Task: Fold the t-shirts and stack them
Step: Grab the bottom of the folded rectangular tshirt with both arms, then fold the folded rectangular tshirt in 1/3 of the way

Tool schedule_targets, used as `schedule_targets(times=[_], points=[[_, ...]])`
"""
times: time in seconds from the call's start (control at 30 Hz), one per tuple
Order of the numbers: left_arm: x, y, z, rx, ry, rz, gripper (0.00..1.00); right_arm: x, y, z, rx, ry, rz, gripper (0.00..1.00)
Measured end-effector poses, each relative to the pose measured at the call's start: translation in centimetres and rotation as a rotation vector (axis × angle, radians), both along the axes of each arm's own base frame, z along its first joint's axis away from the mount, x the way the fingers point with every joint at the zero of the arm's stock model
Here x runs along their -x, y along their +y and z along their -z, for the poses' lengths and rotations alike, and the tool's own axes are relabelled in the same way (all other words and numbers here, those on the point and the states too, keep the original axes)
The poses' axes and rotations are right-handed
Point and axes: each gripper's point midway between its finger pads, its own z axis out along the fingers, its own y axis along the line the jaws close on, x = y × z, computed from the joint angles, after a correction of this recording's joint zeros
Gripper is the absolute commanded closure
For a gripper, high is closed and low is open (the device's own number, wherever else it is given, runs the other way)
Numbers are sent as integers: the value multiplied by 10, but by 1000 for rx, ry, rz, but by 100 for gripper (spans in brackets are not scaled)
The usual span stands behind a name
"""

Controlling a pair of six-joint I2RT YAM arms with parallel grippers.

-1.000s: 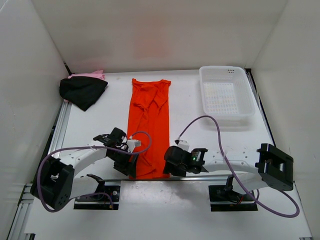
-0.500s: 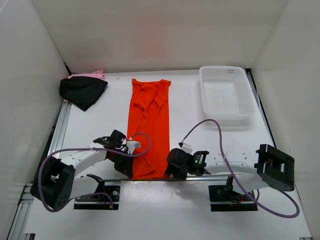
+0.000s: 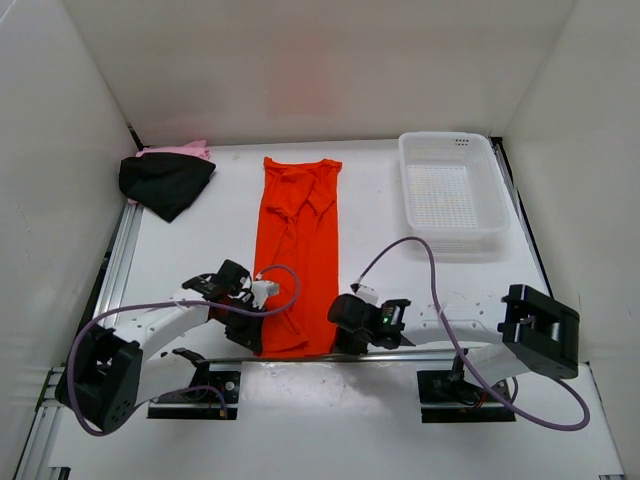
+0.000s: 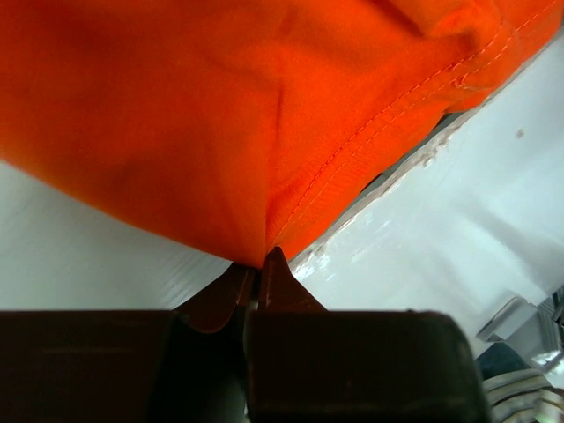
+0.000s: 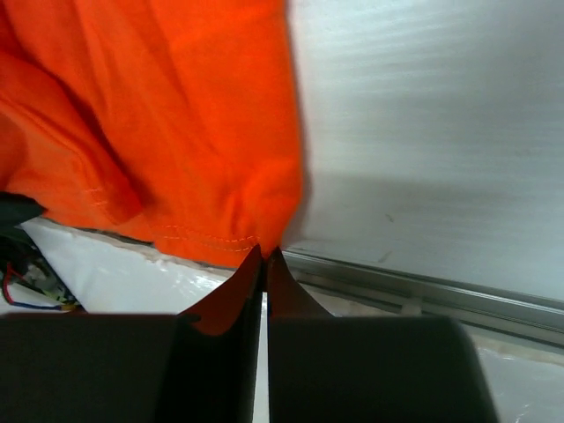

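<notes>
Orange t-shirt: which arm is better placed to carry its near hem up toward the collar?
Neither alone; likely both together. The left gripper is shut on the near-left hem corner of the orange t-shirt, the right gripper on its near-right corner, level with each other, so the hem can rise evenly.

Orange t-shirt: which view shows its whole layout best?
Top external: the orange t-shirt shows end to end, a long narrow strip. Each wrist view shows only a near hem corner, pinched in the left pincer and right pincer.
</notes>
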Motion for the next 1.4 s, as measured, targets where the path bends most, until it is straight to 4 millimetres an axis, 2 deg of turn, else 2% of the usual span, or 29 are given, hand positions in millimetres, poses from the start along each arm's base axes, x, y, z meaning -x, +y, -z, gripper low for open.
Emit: schedule_targets(times=[0.13, 0.23, 0.4, 0.47, 0.53, 0.67, 0.8, 1.03, 1.13, 1.33, 1.37, 1.4], points=[[-7, 6, -12, -46, -27, -5, 90, -8, 3, -17, -11, -39, -4, 100], [-34, 2, -40, -70, -103, -17, 90, -28, 7, -48, -43, -102, 0, 100], [-95, -5, -95, -89, -214, -83, 90, -88, 17, -104, -88, -215, 25, 100], [-121, 0, -108, -110, -233, -133, 90, -118, 16, -119, -84, -252, 34, 100], [-144, 6, -115, -131, -234, -183, 90, -146, 14, -123, -57, -270, 42, 100], [-189, 19, -118, -151, -225, -270, 90, -199, 14, -119, 0, -280, 21, 100], [-222, 28, -110, -170, -204, -320, 90, -232, 16, -108, 22, -261, -6, 100], [-261, 24, -83, -172, -146, -328, 90, -260, 12, -91, 32, -211, -30, 100], [-271, 20, -73, -165, -125, -325, 90, -272, 9, -84, 31, -193, -21, 100], [-293, 12, -65, -136, -136, -321, 90, -295, 1, -68, 36, -147, -3, 100], [-295, 11, -64, -135, -137, -321, 90, -298, 2, -66, 34, -142, -4, 96], [-298, 11, -63, -134, -141, -322, 85, -302, 3, -64, 31, -134, -4, 89]])
